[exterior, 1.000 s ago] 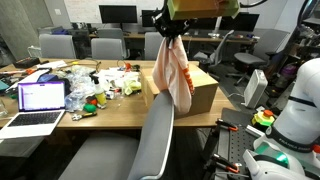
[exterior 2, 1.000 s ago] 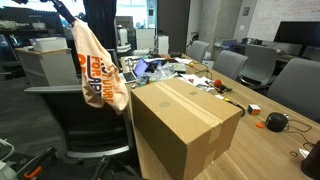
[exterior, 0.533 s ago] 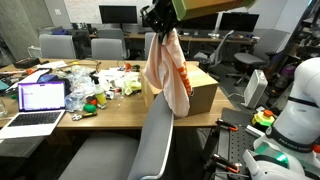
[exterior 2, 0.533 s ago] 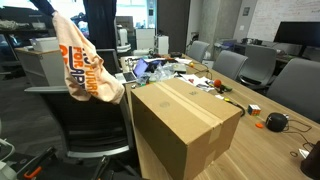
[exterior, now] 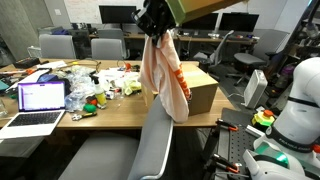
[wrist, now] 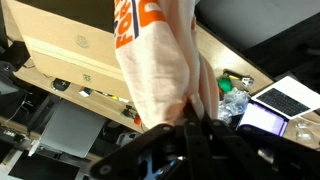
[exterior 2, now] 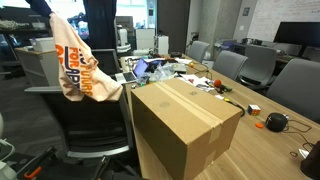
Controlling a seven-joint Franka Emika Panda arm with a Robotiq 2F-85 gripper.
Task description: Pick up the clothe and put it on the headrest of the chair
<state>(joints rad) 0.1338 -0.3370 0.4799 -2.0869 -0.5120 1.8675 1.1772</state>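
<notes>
The clothe (exterior: 165, 72) is a pale pink-peach fabric with an orange-red patch. It hangs in the air from my gripper (exterior: 154, 24), which is shut on its top. It also shows in an exterior view (exterior 2: 84, 70) and in the wrist view (wrist: 160, 60). Its lower end hangs beside the headrest of the chair (exterior: 163, 108), the rounded top of the light-grey curved back. In an exterior view the chair's dark back (exterior 2: 95, 120) stands behind the hanging clothe. My gripper (wrist: 172, 128) closes around the fabric in the wrist view.
A large cardboard box (exterior 2: 185, 125) stands on the wooden table (exterior: 100, 112) beside the chair. A laptop (exterior: 40, 100) and cluttered small items (exterior: 95, 85) lie on the table. Other grey chairs (exterior: 105, 47) stand at the far side. White robot parts (exterior: 295, 110) stand nearby.
My gripper has carried the clothe sideways and a little higher, away from the box and towards the chair back. The clothe swings with it.
</notes>
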